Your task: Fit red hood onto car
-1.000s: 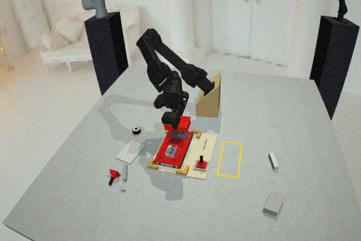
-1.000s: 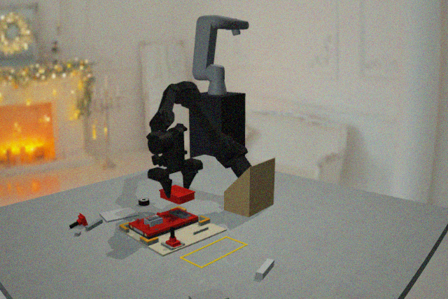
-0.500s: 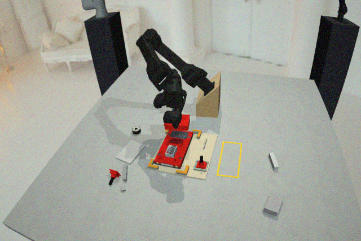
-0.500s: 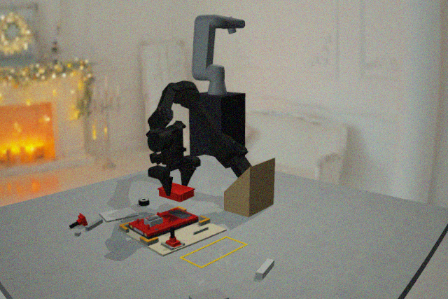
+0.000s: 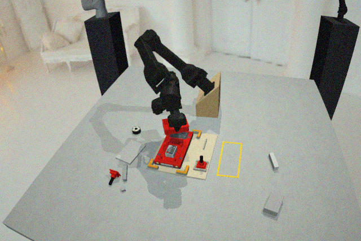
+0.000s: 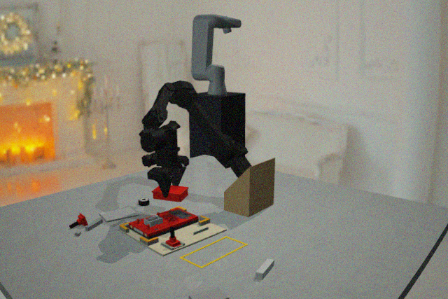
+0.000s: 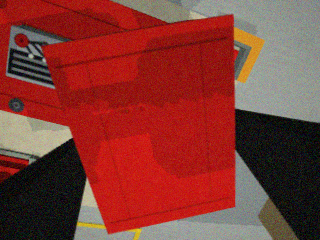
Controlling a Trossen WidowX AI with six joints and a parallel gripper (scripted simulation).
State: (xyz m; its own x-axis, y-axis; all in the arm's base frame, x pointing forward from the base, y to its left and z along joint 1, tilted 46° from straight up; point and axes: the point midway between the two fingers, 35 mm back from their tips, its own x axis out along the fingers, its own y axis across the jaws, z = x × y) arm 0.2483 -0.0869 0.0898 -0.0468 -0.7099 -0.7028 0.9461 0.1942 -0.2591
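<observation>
We see the gripper (image 6: 169, 185) clamped on the hood (image 6: 175, 193), its dark tapered fingers spread fairly wide across the shell's flanks; the hood, a smooth red box with a flat roof and faint scored seams, hangs in the air above the rear end of the chassis (image 6: 163, 221), clear of the deck; the chassis lies in its jig (image 5: 184, 170) of orange corner brackets on a beige board, the ribbed grey engine block (image 5: 171, 150) seated mid-deck; a tan wedge (image 6: 250, 187) stands behind.
</observation>
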